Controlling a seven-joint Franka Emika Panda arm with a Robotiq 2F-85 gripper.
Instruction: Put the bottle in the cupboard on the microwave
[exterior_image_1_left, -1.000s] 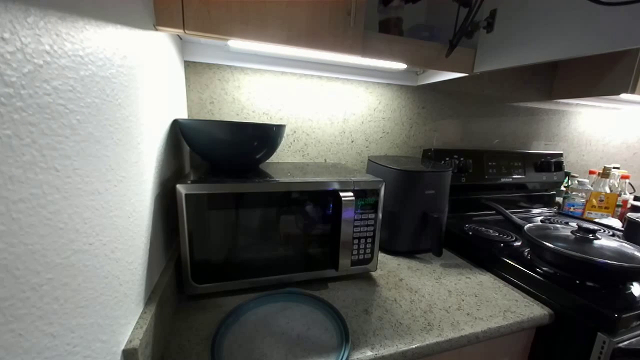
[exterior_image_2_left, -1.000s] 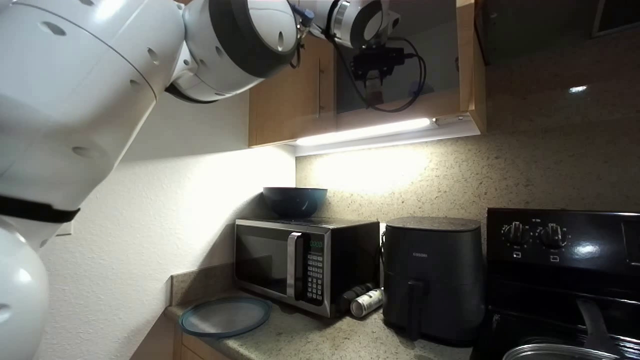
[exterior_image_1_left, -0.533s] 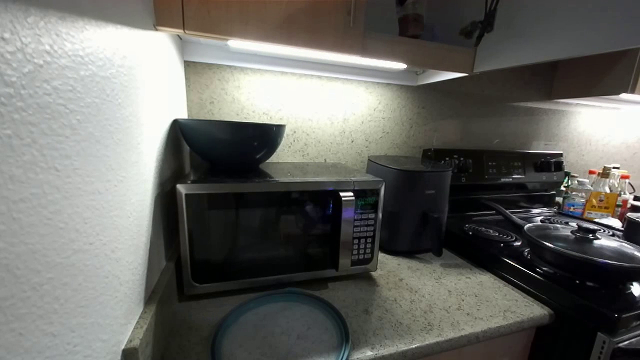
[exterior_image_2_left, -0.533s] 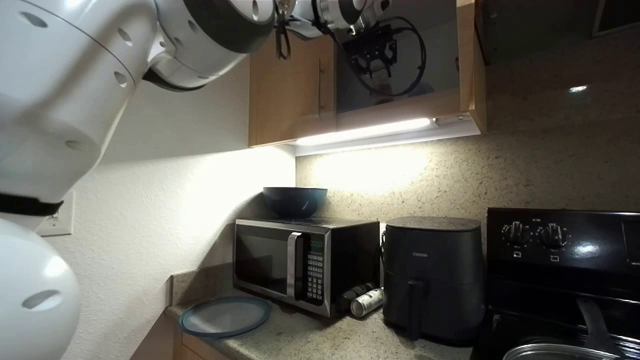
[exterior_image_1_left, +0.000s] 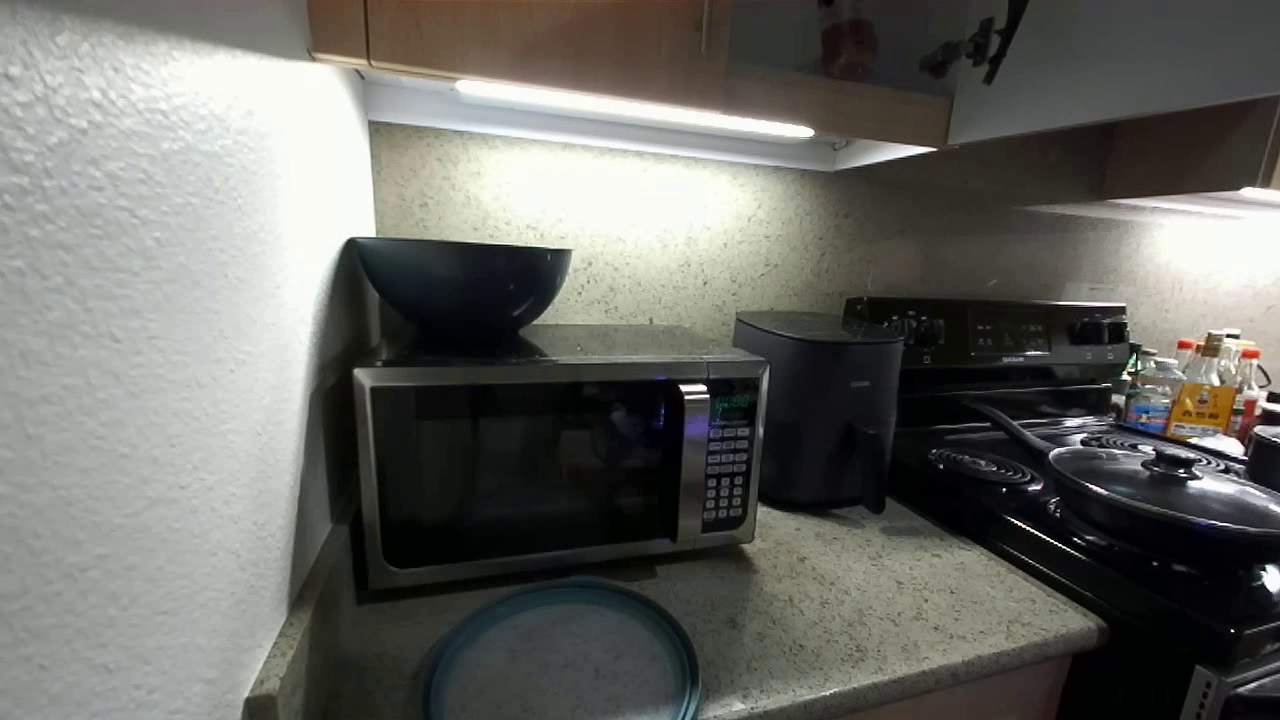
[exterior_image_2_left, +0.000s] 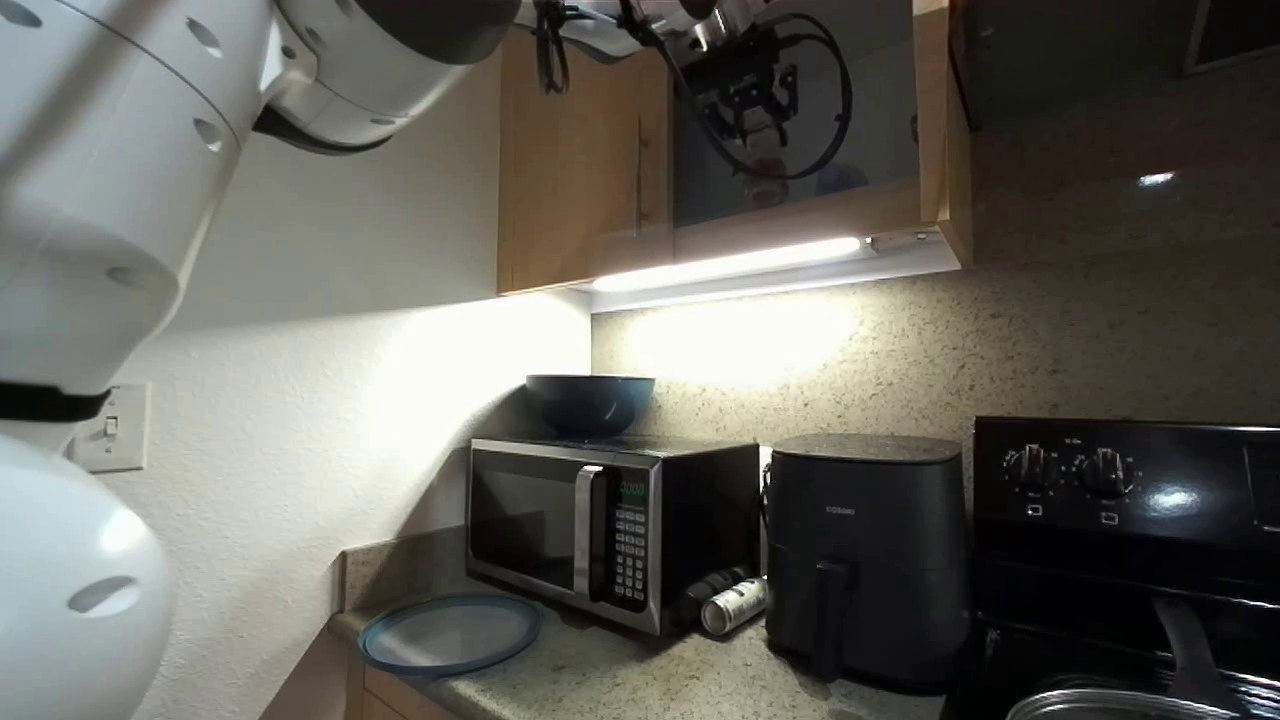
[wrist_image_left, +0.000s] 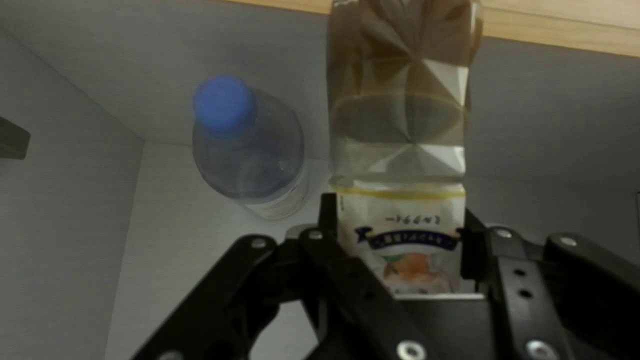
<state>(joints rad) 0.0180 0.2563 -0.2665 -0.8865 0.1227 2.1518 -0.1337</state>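
Wrist view: the small slim bottle (wrist_image_left: 400, 135), transparent and faceted with an amber-brown end and a white label bearing an orange fruit print, is grasped by the black two-fingered gripper (wrist_image_left: 399, 240), which clasps the label from both sides. The bottle is inside the open compartment of the light brown wooden cupboard (exterior_image_2_left: 590, 180), its amber end away from the gripper; whether it touches the cupboard's floor I cannot tell. Near it, apart, is a clear, broader bottle with a round blue cap (wrist_image_left: 250, 155). In both exterior views the amber body shows just above the cupboard's lower wooden edge, and in an exterior view the thick white jointed robot arm (exterior_image_2_left: 100, 190) reaches up to it.

A bright white light strip (exterior_image_2_left: 730, 263) runs along the cupboard's underside. Below, well apart, the boxy silver-and-black microwave (exterior_image_2_left: 530, 515) stands on a speckled beige-grey countertop (exterior_image_2_left: 640, 680), with a wide, glossy dark blue bowl (exterior_image_2_left: 590, 403) on top. A flat round tray with a teal rim (exterior_image_2_left: 450, 635) lies before it. A white printed cylindrical can (exterior_image_2_left: 735, 606) lies between the microwave and a tall, rounded black appliance (exterior_image_2_left: 868, 560). Beyond is a black stove (exterior_image_2_left: 1180, 545), bearing a dark pan with a glass lid (exterior_image_1_left: 1180, 490).
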